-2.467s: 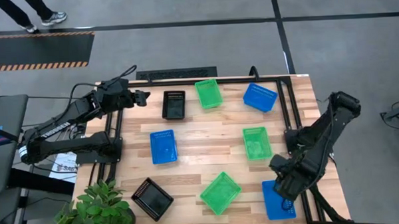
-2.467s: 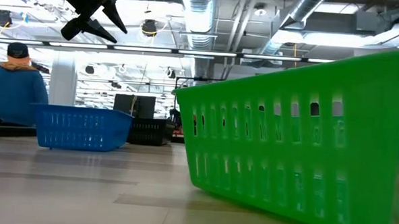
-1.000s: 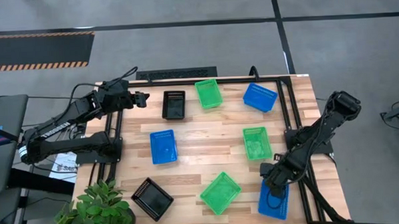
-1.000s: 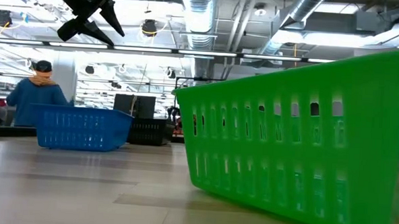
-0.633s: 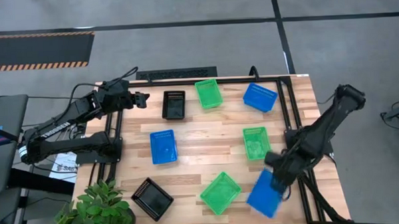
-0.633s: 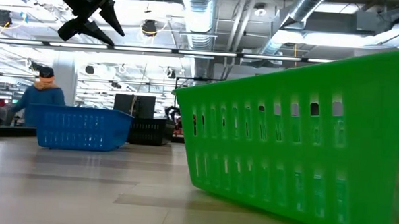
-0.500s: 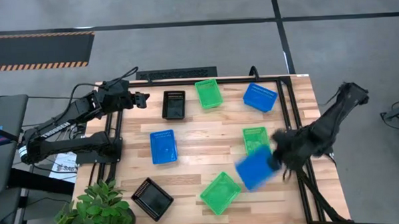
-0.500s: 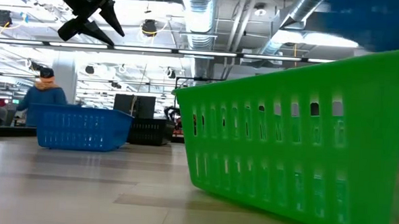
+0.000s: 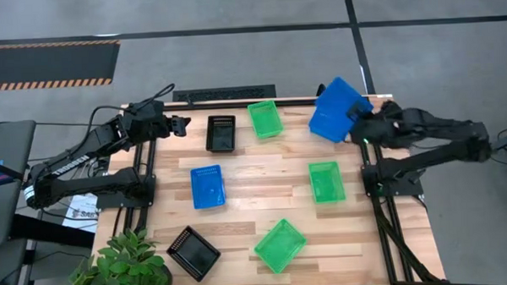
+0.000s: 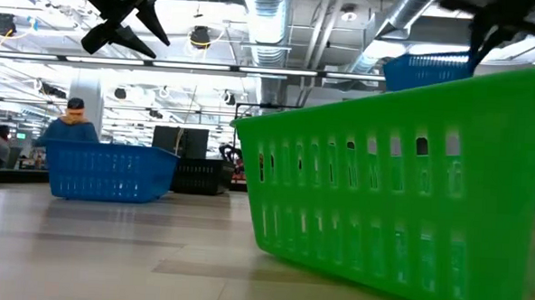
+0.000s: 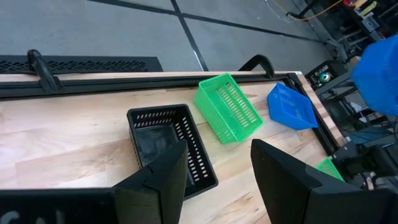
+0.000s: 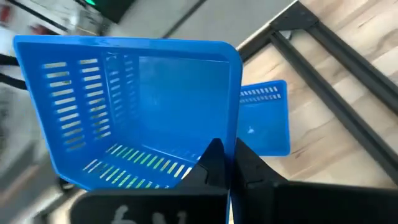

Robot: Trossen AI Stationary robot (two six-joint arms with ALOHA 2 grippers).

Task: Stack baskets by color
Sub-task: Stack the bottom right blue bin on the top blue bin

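Note:
My right gripper is shut on a blue basket, held tipped in the air over the table's far right corner. It hangs just above a second blue basket that rests on the table. My left gripper hovers open at the far left, above and beside a black basket. A third blue basket, three green baskets and another black one lie spread over the table on their bottoms. My right gripper pinches one end wall of the blue basket at its rim, one finger inside and the other outside. The fingers come from the table's right side, slanting down. The basket is lifted clear and steeply tipped, its open side toward my wrist.
A black metal frame runs along the table's far and right edges. A potted plant stands at the near left corner. In the low view a green basket fills the foreground, and a person shows in the room behind.
My right gripper has lifted the blue basket off the near right corner and swung it up and toward the far edge, rolling its wrist. The basket has gone from flat on the table to tipped in the air over the far right blue basket.

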